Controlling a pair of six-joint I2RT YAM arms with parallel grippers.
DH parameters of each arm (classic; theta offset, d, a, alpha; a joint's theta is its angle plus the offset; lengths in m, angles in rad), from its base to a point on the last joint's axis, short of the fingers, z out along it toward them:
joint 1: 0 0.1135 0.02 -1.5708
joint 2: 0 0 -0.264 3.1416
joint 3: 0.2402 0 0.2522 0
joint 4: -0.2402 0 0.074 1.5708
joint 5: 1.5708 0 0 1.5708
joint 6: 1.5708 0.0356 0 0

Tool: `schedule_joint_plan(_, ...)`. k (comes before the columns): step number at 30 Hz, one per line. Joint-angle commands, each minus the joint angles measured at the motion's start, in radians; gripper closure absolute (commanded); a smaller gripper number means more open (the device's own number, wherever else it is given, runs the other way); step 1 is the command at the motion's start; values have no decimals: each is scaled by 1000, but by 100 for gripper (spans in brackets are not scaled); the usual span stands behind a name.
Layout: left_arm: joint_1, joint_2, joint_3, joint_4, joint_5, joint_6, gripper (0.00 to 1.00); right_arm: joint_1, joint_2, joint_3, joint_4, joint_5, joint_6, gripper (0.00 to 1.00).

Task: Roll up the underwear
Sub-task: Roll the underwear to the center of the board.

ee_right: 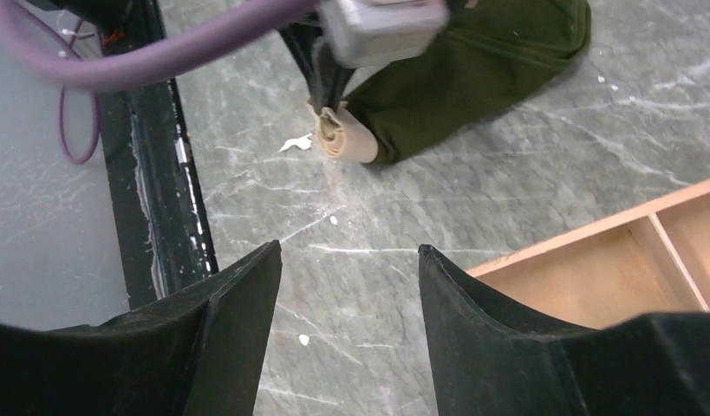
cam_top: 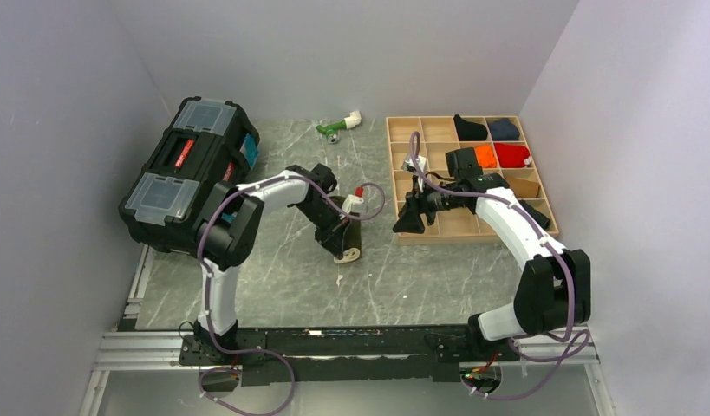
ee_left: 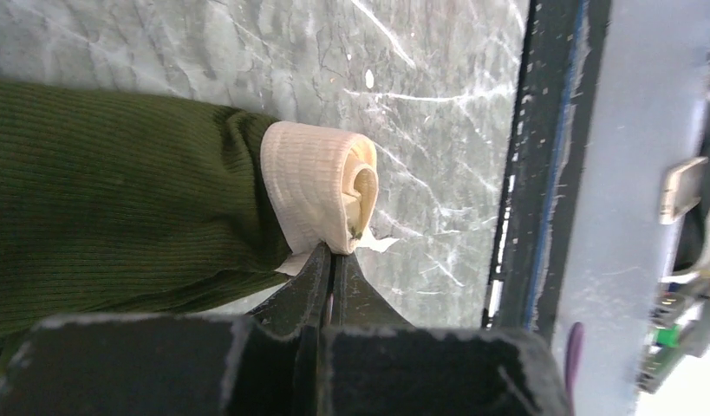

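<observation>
The underwear (cam_top: 349,236) lies folded in a long strip on the marble table, dark olive-green with only the cream waistband (ee_left: 312,186) at its near end rolled up. My left gripper (cam_top: 346,252) is shut, its tips (ee_left: 334,253) pinching the waistband's lower edge beside a small white tag. The right wrist view shows the same strip (ee_right: 472,61) with its cream end (ee_right: 344,139) under the left gripper. My right gripper (cam_top: 407,224) is open and empty (ee_right: 349,251), held above the table to the right of the strip, at the wooden tray's left edge.
A wooden compartment tray (cam_top: 442,238) at the right holds black, orange, red, navy and brown cloth rolls in its far cells. A black toolbox (cam_top: 191,173) sits at the left. A green-and-white object (cam_top: 338,126) lies at the back. A black rail (cam_top: 334,334) runs along the front edge.
</observation>
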Motion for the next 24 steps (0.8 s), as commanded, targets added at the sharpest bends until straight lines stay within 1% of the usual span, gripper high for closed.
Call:
schedule_joint_plan(1,41,101,124,-194,189,46,100,-4,-45,-3,2,-91,-58,38)
schedule_joint_plan(2,51,141,152,-242,209,58,100,-4,-43,-6,1,-94,-63,38)
schedule_joint_plan(5,72,219,233,-316,254,62,100,9,-31,-5,0,-99,-74,38)
schedule_joint_plan(9,89,309,311,-396,288,75,100,72,-25,-11,27,-51,-82,39)
schedule_joint_plan(16,116,383,354,-412,305,12,100,255,29,4,59,133,-130,39)
schedule_joint_plan(20,125,408,375,-415,297,-27,100,326,87,20,84,235,-166,39)
schedule_joint_plan(24,129,457,427,-468,301,-21,100,398,141,41,96,333,-207,39)
